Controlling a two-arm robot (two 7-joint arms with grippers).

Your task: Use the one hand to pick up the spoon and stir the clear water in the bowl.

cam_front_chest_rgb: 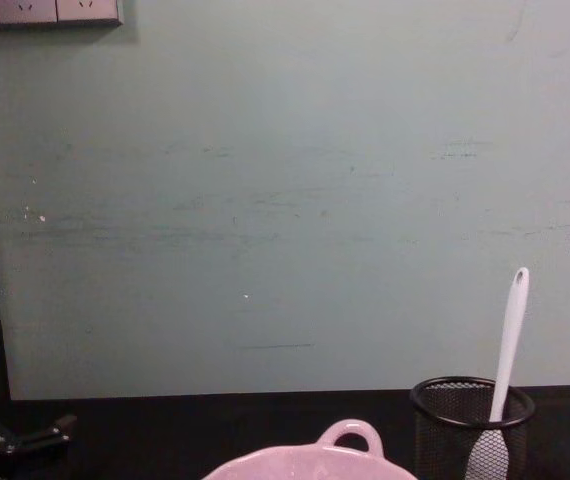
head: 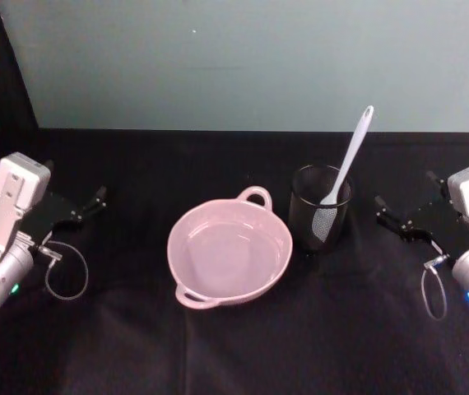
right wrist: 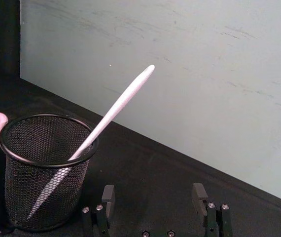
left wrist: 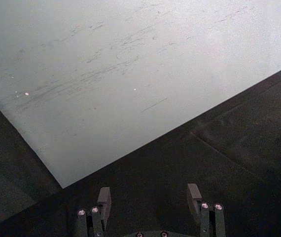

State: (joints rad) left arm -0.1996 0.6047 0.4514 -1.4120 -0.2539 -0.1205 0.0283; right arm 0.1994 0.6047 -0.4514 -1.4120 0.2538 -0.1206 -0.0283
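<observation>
The spoon stands head-down in the black mesh cup, just right of the pink bowl on the worktop, its handle leaning up past the cup's rim. The right gripper sits near the cup with jaws spread, while the left gripper, also spread, is parked well off beyond the bowl. The right one looks better placed: pinch the bare handle above the rim, then lift along its lean so the head clears the mesh without tipping the cup.
</observation>
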